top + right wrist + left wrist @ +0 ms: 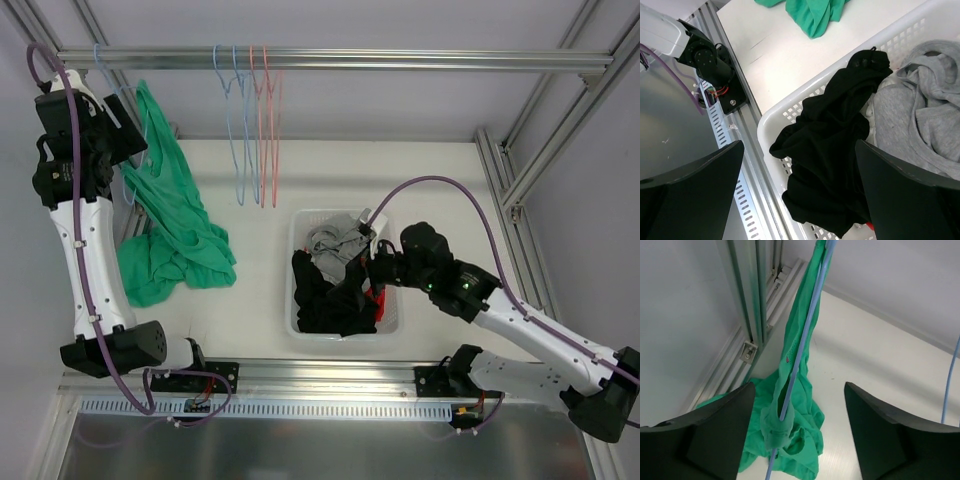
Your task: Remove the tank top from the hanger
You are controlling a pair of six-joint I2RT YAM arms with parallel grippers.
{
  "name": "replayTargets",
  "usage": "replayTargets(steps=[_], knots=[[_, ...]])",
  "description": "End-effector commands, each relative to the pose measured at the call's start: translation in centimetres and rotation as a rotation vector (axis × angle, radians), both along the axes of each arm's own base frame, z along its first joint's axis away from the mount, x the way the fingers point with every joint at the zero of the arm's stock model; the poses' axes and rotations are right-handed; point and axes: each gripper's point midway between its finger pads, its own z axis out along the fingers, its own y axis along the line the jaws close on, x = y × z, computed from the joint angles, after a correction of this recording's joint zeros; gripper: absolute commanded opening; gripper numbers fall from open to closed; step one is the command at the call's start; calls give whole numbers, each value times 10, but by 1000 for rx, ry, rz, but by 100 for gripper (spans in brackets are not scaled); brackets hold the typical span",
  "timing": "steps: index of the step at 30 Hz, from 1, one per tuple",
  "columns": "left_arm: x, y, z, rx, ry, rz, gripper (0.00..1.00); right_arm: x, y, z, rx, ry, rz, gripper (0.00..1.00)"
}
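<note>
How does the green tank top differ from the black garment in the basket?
The green tank top hangs from a blue hanger, its lower part pooled on the table; the black garment lies heaped in the white basket. The tank top is green, the garment black. Both are soft, crumpled cloth.

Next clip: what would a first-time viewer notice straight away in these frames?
The bright green tank top stands out at the left, hanging on a blue hanger with its lower end heaped on the table, and the open left gripper is beside it. At centre, a white basket holds a black garment and a grey garment, with the open right gripper above them.
</note>
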Motion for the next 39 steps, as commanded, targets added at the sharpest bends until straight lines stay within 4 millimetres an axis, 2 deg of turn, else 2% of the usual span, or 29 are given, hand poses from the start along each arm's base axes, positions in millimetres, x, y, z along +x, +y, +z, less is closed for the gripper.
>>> replayTargets(steps=[1,3,5,7,8,9,12,17,22,25,27,28,30,31,32,33,39], knots=[[13,0,0,13,12,-51,70,0,11,5,30,-19,48,100],[18,2,3,27,11,-56,65,0,13,3,26,-12,55,100],[26,5,-2,27,28,-59,52,0,14,1,23,-12,61,100],[29,6,0,31,26,-60,45,1,15,-1,17,-11,64,99],[30,6,0,29,26,-61,38,2,15,-2,13,-15,66,99],[31,2,1,20,22,-83,24,2,16,-3,8,-16,68,100],[31,-6,9,8,-4,-122,0,4,16,-4,3,-24,67,99],[37,-23,32,-2,-68,-221,0,6,19,-8,-11,-16,74,100],[31,-42,63,-22,-157,-300,0,6,20,-10,-15,-14,72,99],[26,-47,74,-18,-190,-318,0,7,19,-6,-8,-26,69,99],[24,-52,72,-31,-192,-337,0,7,17,-5,-6,-31,63,100],[18,-56,77,-31,-210,-351,0,8,17,-6,-8,-31,59,100],[14,-60,72,-48,-206,-359,0,7,17,-5,-7,-32,61,100],[6,-66,78,-46,-232,-379,0,7,16,-5,-7,-32,59,99],[4,-69,72,-60,-225,-387,0,7,17,-5,-4,-34,60,100],[-8,-73,80,-47,-258,-394,0,7,17,-4,-3,-34,59,99],[-23,-81,91,-19,-329,-413,0,5,17,-3,2,-26,63,99]])
